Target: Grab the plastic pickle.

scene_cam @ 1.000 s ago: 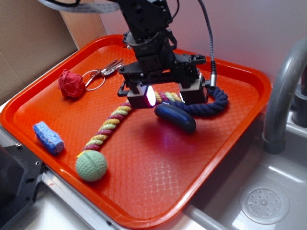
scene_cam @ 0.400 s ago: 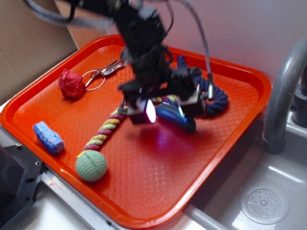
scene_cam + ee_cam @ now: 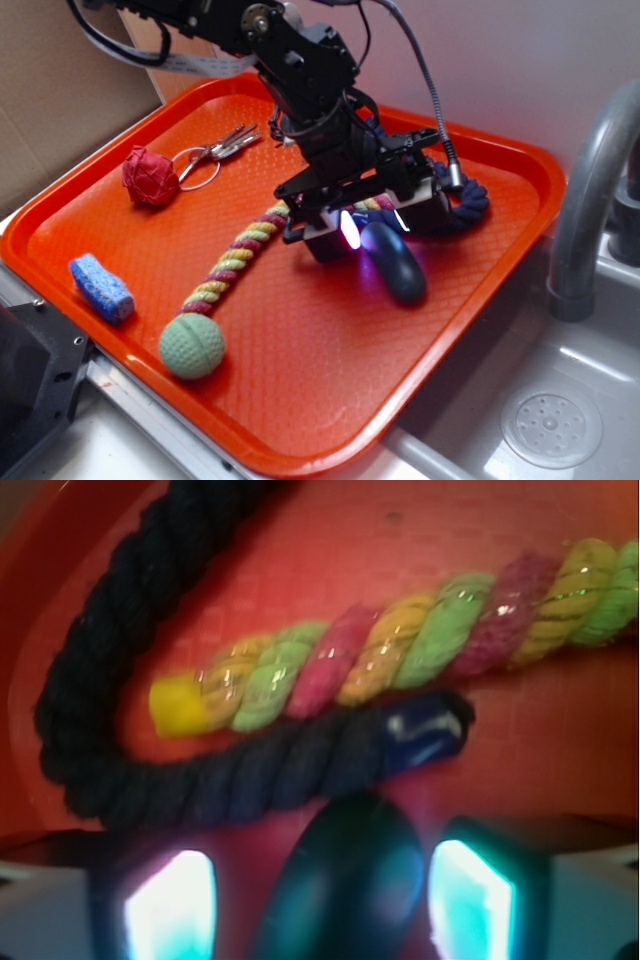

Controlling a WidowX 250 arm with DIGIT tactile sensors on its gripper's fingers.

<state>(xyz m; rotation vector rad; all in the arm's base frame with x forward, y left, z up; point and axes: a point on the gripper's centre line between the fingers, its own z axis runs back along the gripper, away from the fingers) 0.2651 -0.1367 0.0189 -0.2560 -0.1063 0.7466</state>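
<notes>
Looking at the exterior view first, I see the hand [image 3: 374, 226] low over the orange tray [image 3: 520, 170], with its two lit fingers [image 3: 333, 236] standing on either side of the far end of the plastic pickle [image 3: 397, 262]. The pickle lies on the tray right of the middle, and its free end points toward the front edge. The fingers stand apart and are spread wider than the pickle; whether they press on it I cannot tell. Behind the hand the navy rope [image 3: 470, 203] curls, and the multicolour rope [image 3: 235, 258] runs down to the green ball [image 3: 191, 347]. On the left of the tray I see a red knot ball [image 3: 149, 177], keys [image 3: 212, 151] and a blue sponge [image 3: 100, 287].

In the wrist view, the pickle [image 3: 345, 885] fills the space between the two glowing fingers [image 3: 168, 908], with a narrow red strip of tray showing on each side. Just beyond it lies the navy rope [image 3: 250, 770], and past that the multicolour rope [image 3: 400, 655].
</notes>
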